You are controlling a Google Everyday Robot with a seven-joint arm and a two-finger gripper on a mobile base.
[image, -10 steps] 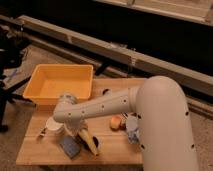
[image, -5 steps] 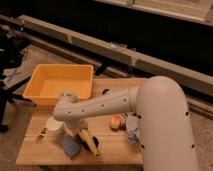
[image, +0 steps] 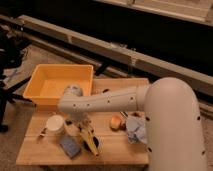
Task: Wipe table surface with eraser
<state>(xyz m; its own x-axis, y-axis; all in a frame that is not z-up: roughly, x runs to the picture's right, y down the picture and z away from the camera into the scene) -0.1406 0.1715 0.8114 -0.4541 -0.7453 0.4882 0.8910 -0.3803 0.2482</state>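
The eraser (image: 70, 146), a small blue-grey block, lies near the front left of the wooden table (image: 120, 152). My white arm (image: 107, 102) reaches across the table from the right. My gripper (image: 83, 128) hangs down from the wrist, just above and to the right of the eraser, close over a yellow banana (image: 91, 141). The gripper is apart from the eraser.
A yellow bin (image: 60, 82) stands at the table's back left. A white cup (image: 55, 123) sits left of the gripper. An orange fruit (image: 116, 121) and a crumpled blue-white bag (image: 135, 130) lie to the right. A pale rail (image: 125, 52) runs behind the table.
The wrist has shifted very slightly to the right. The eraser, banana and cup have not moved.
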